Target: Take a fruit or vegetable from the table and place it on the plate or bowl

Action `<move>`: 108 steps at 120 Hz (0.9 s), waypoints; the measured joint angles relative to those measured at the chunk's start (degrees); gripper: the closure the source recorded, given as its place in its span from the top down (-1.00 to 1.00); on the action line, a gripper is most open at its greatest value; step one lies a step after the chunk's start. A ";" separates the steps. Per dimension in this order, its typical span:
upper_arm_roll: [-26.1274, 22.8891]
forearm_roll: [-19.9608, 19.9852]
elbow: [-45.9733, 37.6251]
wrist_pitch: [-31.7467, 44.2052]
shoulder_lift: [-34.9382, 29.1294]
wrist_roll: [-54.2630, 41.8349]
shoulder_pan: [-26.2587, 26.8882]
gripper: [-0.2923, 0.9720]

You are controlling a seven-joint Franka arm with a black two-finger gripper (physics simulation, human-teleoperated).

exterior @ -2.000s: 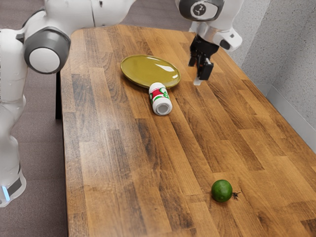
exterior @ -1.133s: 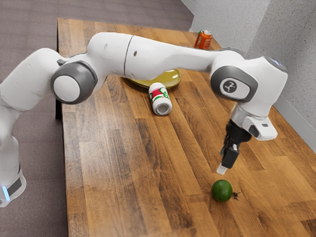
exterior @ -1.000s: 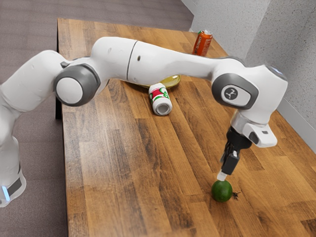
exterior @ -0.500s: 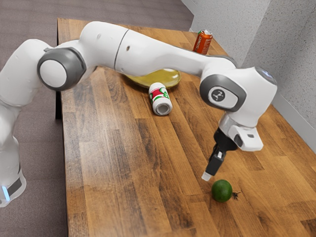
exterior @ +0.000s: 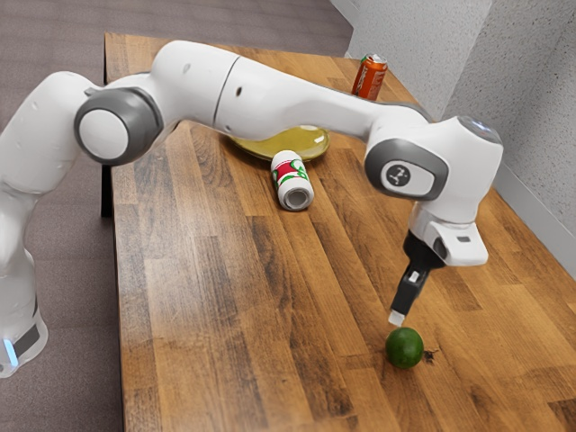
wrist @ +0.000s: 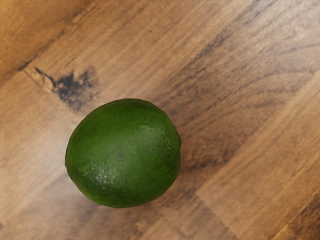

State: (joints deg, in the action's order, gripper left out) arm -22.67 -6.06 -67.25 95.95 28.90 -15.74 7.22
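Observation:
A green lime (exterior: 405,347) lies on the wooden table (exterior: 225,297) near its front right part in the exterior view. My gripper (exterior: 396,317) hangs just above the lime, slightly toward the exterior view's left, pointing down and not touching it. In the wrist view the lime (wrist: 123,152) sits right under my hand on the wood. An olive-yellow plate (exterior: 292,142) lies at the far side of the table, partly hidden behind my arm.
A red, white and green can (exterior: 292,180) lies on its side just in front of the plate. An orange can (exterior: 369,75) stands at the far edge near the grey wall (exterior: 531,99). A dark knot marks the wood (wrist: 75,89) beside the lime.
One second ago my gripper's tip was at the lime's top. It then swung toward the exterior view's left, and now it is back over the lime, a little higher. The lime has not moved.

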 joint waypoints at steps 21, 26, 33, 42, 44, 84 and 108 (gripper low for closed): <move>-0.01 -0.04 1.61 0.75 2.80 -2.66 -0.15 0.54; -0.06 -0.03 2.03 1.02 3.77 -3.19 -0.16 0.54; -0.08 0.01 2.91 1.46 5.42 -3.87 -0.18 0.54; -0.06 0.10 3.48 2.25 7.44 -4.66 -0.19 0.54; -0.05 0.12 3.53 2.44 7.84 -4.82 -0.21 0.54; 0.09 1.75 1.88 7.47 11.41 -7.21 -0.02 0.54; 0.92 2.10 1.41 8.83 10.68 -7.95 0.34 0.13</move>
State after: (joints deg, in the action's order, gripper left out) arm -21.74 -3.97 -65.84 104.78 39.58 -23.69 7.56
